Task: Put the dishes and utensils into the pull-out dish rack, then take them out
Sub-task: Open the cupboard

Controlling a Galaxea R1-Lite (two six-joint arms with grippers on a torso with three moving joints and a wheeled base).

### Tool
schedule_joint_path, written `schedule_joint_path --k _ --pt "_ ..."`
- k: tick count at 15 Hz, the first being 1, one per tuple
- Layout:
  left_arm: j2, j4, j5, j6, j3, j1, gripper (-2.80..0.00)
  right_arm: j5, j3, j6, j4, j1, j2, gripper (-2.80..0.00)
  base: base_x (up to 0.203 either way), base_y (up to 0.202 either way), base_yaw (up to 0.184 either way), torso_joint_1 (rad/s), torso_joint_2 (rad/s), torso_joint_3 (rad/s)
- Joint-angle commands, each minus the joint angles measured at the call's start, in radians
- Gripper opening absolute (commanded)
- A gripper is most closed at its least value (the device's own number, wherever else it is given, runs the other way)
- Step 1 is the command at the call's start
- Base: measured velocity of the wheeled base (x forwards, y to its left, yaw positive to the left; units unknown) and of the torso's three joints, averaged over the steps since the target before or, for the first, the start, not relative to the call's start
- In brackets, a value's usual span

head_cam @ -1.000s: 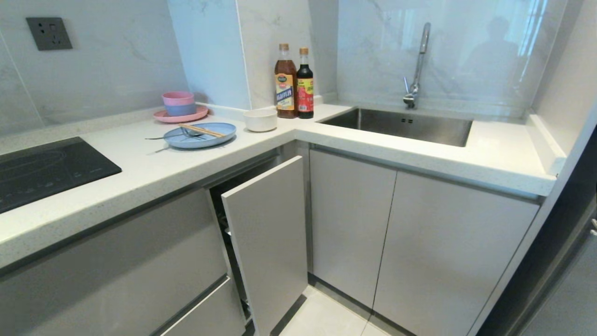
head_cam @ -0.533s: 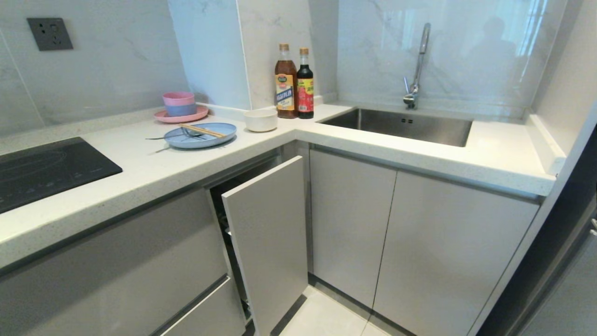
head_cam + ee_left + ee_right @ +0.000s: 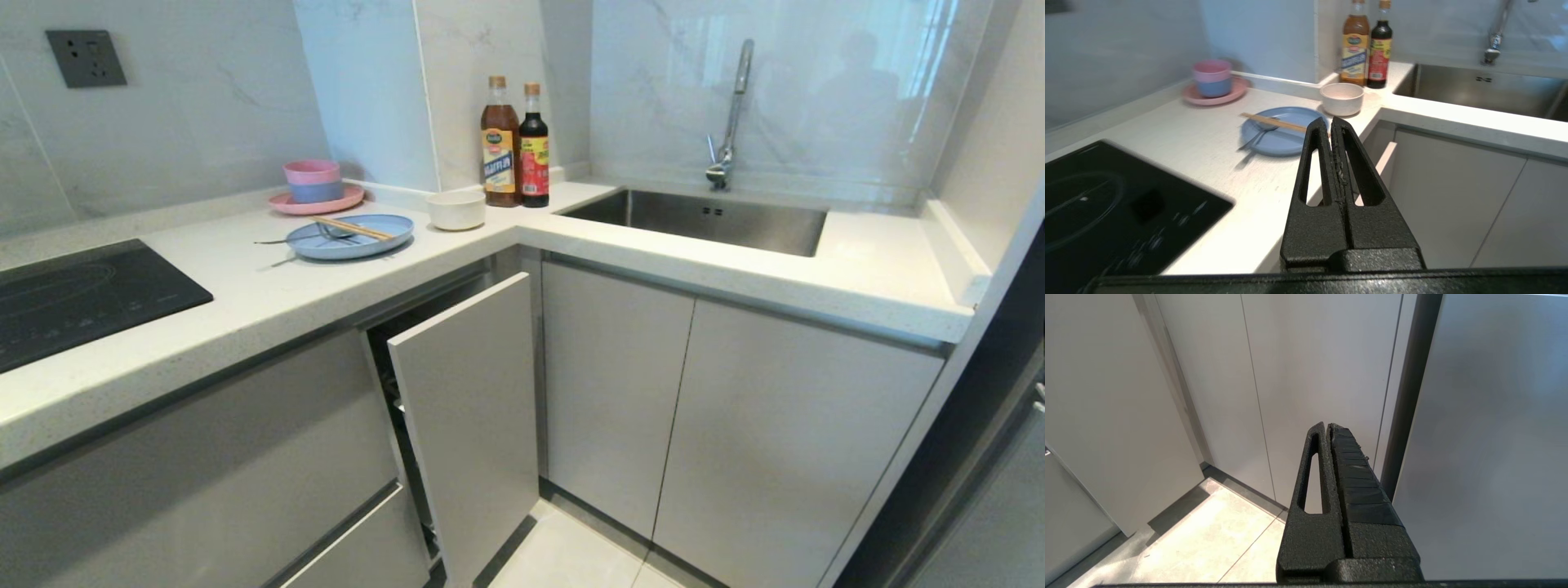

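On the counter lies the light-blue plate (image 3: pixel 359 241) (image 3: pixel 1286 141), with the wooden chopsticks (image 3: pixel 353 228) (image 3: pixel 1274 121) and the silver utensil (image 3: pixel 282 241) (image 3: pixel 1255 138) resting across it. To its right sits the cream bowl (image 3: pixel 455 210) (image 3: pixel 1341 99). Below, the pull-out dish rack is pulled partly out; its pale front panel (image 3: pixel 469 416) (image 3: pixel 1387 157) hides nearly all of the basket. My left gripper (image 3: pixel 1329 120) is shut and empty, hovering above the counter edge near the plate. Low by the floor, facing cabinet doors, my right gripper (image 3: pixel 1327 425) is shut and empty. Neither arm shows in the head view.
A pink plate bearing a pink-and-blue cup (image 3: pixel 314 184) stands behind the blue plate. Two sauce bottles (image 3: pixel 514 147) are in the corner, the sink (image 3: pixel 702 216) with its faucet to the right, a black cooktop (image 3: pixel 82 298) to the left.
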Motion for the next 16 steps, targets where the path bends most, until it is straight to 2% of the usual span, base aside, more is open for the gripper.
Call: schedule_joint_path --k 1,4,7,8,11,12,14,16 --pt "0.210 0.061 -0.003 0.002 -0.153 -0.055 -2.80 0.000 0.002 0.000 0.000 0.000 0.000 -2.80 0.000 0.000 0.000 0.000 0.00 0.000" --pt "0.394 0.198 0.037 0.000 -0.294 -0.187 -2.80 0.000 0.001 0.000 0.000 0.000 0.000 -2.80 0.000 0.000 0.000 0.000 0.00 0.000" --pt "0.565 0.245 0.106 -0.007 -0.364 -0.269 -2.80 0.001 0.002 0.000 0.000 0.000 0.000 -2.80 0.000 0.000 0.000 0.000 0.00 0.000" --pt "0.616 0.270 0.117 -0.018 -0.390 -0.282 -2.80 0.000 0.001 0.000 0.000 0.000 0.000 -2.80 0.000 0.000 0.000 0.000 0.00 0.000" --pt "0.739 0.446 0.132 -0.085 -0.502 -0.302 -2.80 0.000 0.002 0.000 0.000 0.000 0.000 -2.80 0.000 0.000 0.000 0.000 0.00 0.000" --pt "0.767 0.460 0.138 -0.088 -0.508 -0.303 -2.80 0.001 0.002 0.000 0.000 0.000 0.000 -2.80 0.000 0.000 0.000 0.000 0.00 0.000" --pt "0.805 0.467 0.177 -0.069 -0.519 -0.302 -2.80 0.001 0.002 0.000 0.000 0.000 0.000 -2.80 0.000 0.000 0.000 0.000 0.00 0.000" --pt "0.837 0.468 0.188 -0.027 -0.522 -0.303 -2.80 0.000 0.001 0.000 0.000 0.000 0.000 -2.80 0.000 0.000 0.000 0.000 0.00 0.000"
